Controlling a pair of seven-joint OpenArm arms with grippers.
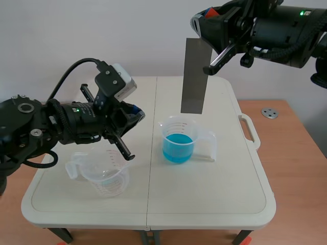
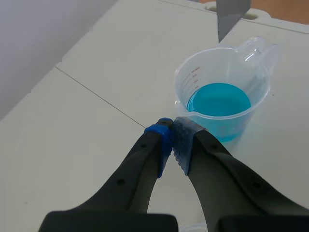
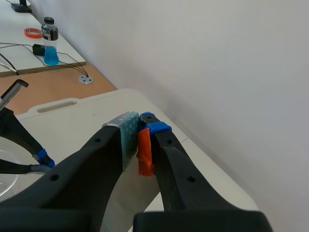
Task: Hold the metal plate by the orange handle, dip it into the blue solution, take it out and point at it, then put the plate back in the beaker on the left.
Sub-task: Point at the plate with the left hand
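A grey metal plate (image 1: 194, 76) hangs upright in the air above the beaker of blue solution (image 1: 178, 140). Its lower edge ends just over the beaker's rim. My right gripper (image 1: 202, 20), raised high at the right, is shut on the plate's orange handle (image 3: 144, 152). The left gripper (image 1: 134, 114) is shut on nothing and points toward the blue beaker (image 2: 219, 102) from its left side, with the pads (image 2: 181, 137) close to the rim. The plate's lower corner (image 2: 231, 14) shows beyond that beaker. An empty clear beaker (image 1: 103, 175) stands at the front left, below my left arm.
All of this sits on a white folding table (image 1: 219, 204) with a carry handle (image 1: 249, 130) at its right edge. A wooden desk (image 1: 296, 148) with a metal grommet (image 1: 269, 113) lies to the right. In the right wrist view a blue bottle (image 3: 49, 41) and cables lie far off.
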